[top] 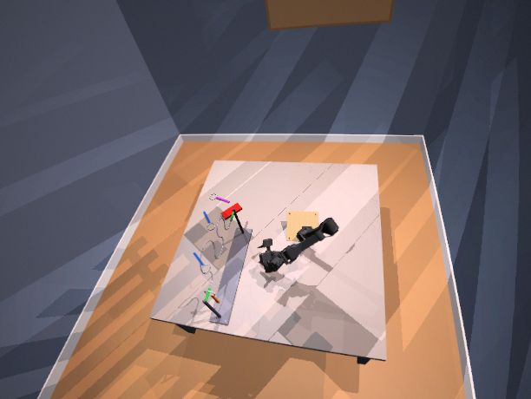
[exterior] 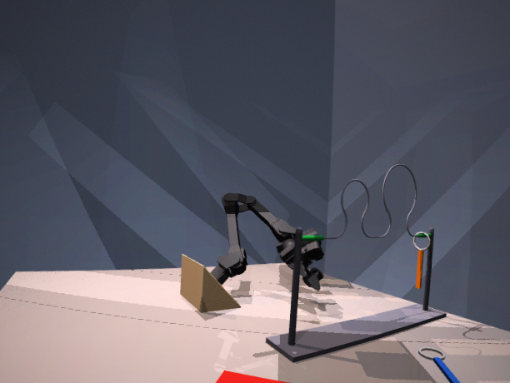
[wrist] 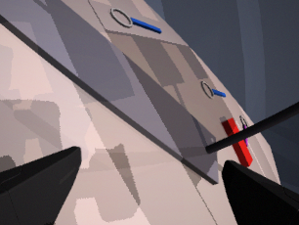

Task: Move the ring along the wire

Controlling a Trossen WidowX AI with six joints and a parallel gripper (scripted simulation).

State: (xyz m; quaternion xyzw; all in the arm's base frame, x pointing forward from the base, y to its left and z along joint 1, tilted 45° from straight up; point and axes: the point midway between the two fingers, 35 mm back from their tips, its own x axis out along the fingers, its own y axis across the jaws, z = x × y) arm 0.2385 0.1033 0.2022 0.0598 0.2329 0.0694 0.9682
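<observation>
Top view: high, distant, looking steeply down on pale rectangular table. Exterior: near table level, closer, looking across. Wrist: closest, tilted down. Top and wrist share red block.

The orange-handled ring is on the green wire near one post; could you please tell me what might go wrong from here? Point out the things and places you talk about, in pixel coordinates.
The wire's tall loops [exterior: 399, 166] may let the ring [exterior: 422, 241] brush thin grey wire if it is not turned along each bend. The orange handle [top: 215, 298] [exterior: 419, 269] hangs close beside a post [top: 213, 309] [exterior: 428, 271], so the open fingers might knock that post while reaching in.
</observation>
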